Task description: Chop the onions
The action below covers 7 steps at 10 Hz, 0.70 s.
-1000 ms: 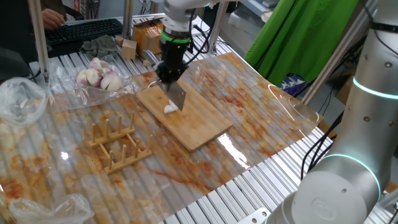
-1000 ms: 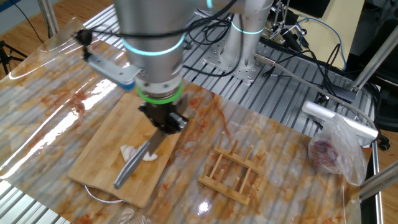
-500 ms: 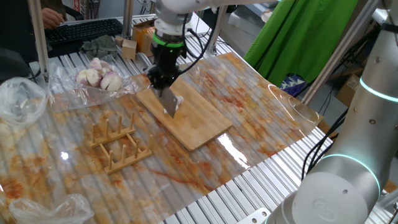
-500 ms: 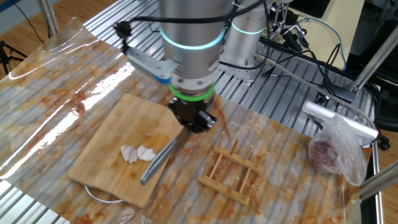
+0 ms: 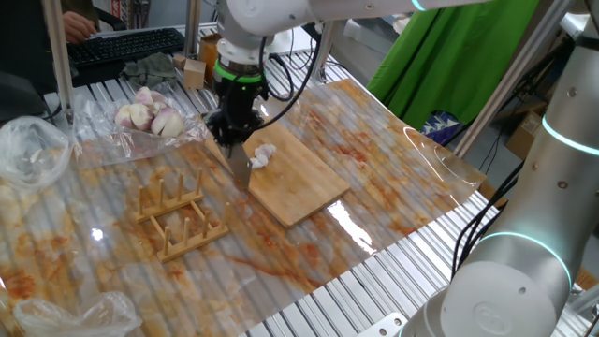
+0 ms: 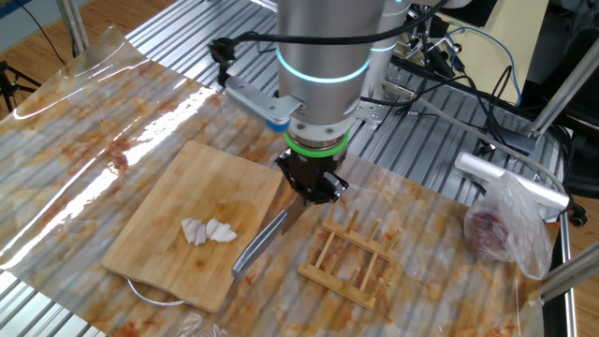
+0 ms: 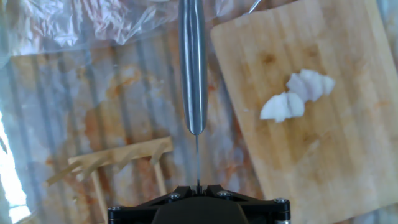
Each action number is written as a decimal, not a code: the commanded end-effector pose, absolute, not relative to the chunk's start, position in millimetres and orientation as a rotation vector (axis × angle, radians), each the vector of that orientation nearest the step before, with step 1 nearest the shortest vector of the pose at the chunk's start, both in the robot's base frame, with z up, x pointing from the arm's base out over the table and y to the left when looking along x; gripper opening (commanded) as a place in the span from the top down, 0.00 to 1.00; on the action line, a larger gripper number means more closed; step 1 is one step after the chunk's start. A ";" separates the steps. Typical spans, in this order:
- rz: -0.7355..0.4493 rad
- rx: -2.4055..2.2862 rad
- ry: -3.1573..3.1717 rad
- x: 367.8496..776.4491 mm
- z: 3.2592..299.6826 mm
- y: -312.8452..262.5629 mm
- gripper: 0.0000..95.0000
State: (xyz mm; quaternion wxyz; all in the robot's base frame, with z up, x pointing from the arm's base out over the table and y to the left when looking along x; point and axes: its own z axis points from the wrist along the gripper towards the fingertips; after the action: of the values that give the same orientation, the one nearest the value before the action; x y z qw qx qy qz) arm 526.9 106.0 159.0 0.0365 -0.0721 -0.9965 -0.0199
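Onions (image 6: 209, 230) sit cut in two on the board (image 6: 168, 215) — gripper (image 6: 312, 190), clamped tight on the knife (image 6: 259, 242), has moved off twd the rack (image 6: 351, 253), so chopping's paused.

A robotics lab: slotted aluminium table (image 5: 374, 290), green backdrop cloth (image 5: 449, 56), tangled cables (image 6: 449, 65), keyboard (image 5: 126, 44) at upper left.

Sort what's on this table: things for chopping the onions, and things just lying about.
For the job: onions, board, knife, gripper.

Lying about: wooden rack, bag of whole bulbs, bag with something dark red, plastic sheet.
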 end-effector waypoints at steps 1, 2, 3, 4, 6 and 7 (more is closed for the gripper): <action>-0.070 -0.207 -3.063 524.7 158.2 105.6 1.00; -0.067 -0.201 -3.072 521.4 157.0 105.4 1.00; -0.030 -0.172 -3.087 520.8 156.8 105.4 1.00; 0.020 -0.129 -3.101 520.8 156.8 105.4 1.00; 0.001 -0.041 -3.094 520.8 156.8 105.4 1.00; -0.033 0.060 -3.098 520.8 156.8 105.4 1.00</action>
State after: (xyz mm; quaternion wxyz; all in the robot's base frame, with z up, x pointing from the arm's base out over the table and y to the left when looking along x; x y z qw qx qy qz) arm 520.3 105.2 156.5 0.0181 -0.0079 -0.9998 0.0101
